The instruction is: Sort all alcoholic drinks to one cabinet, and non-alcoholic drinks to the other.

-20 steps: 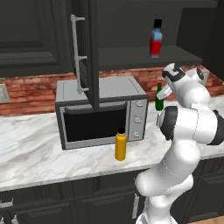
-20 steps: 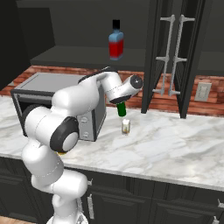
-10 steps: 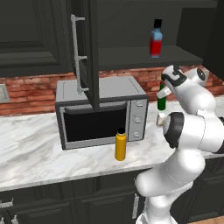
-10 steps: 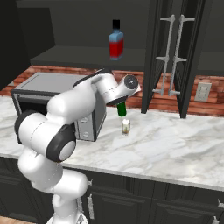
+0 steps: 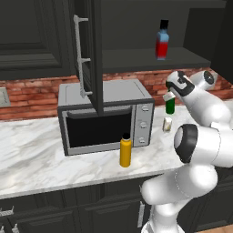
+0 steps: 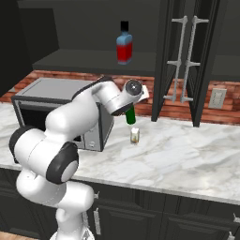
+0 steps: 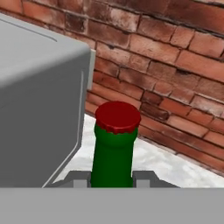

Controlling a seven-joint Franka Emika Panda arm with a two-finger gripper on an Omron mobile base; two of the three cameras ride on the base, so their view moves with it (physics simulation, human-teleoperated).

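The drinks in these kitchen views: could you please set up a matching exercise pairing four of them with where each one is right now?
Things:
1. green bottle
2. blue-and-red bottle
3. yellow-orange bottle
4. cream container

Places:
A. on the open cabinet shelf
B. on the counter in front of the microwave
C. held in the gripper
D. on the counter below the held bottle

Pairs: 1-C, 2-A, 3-B, 4-D

Arm reaching forward and up, elbow bent, gripper (image 5: pixel 170 93) tipped sideways, jaws clamped tight on the green bottle (image 5: pixel 170 105).
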